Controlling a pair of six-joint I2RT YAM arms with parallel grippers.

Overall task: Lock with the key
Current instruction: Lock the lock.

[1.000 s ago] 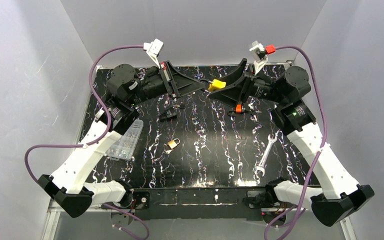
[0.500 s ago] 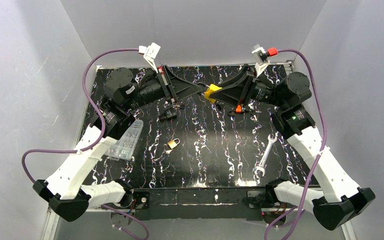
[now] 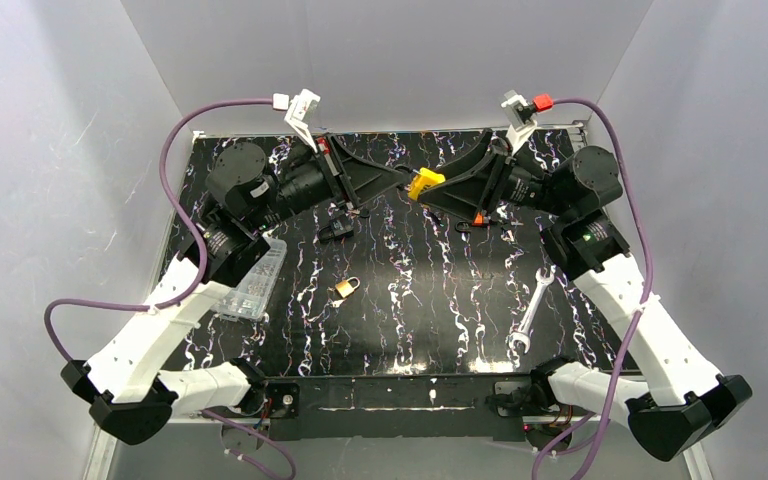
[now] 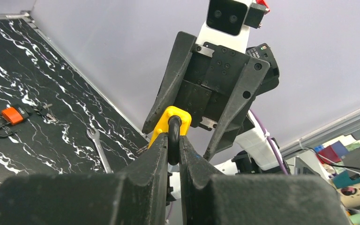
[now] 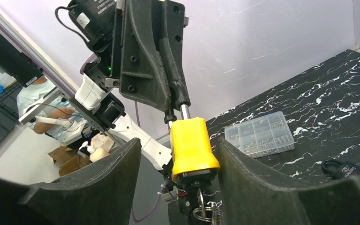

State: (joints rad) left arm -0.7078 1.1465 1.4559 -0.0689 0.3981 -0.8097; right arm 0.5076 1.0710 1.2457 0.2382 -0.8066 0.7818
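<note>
A clear compartment box (image 3: 250, 282) lies flat on the left side of the black marbled table (image 3: 410, 310), just beside the left arm. Its cells hold small pale parts too fine to identify. Both arms reach to the far middle of the table and meet tip to tip above the surface, forearms raised and wrists level. The left gripper (image 4: 173, 145) is drawn narrow and pinches the dark shackle (image 4: 173, 127) of the yellow padlock (image 3: 423, 184), which hangs clear of the table between the two tools. The right gripper (image 5: 179, 146) sits open around the lower part of the yellow body, with a key (image 5: 199, 199) and its ring (image 5: 201, 214) hanging from the underside. On the table lie a brass padlock (image 3: 344, 289) near the centre, a black padlock (image 3: 335, 229) beyond it and a wrench (image 3: 527, 312) to the right.
</note>
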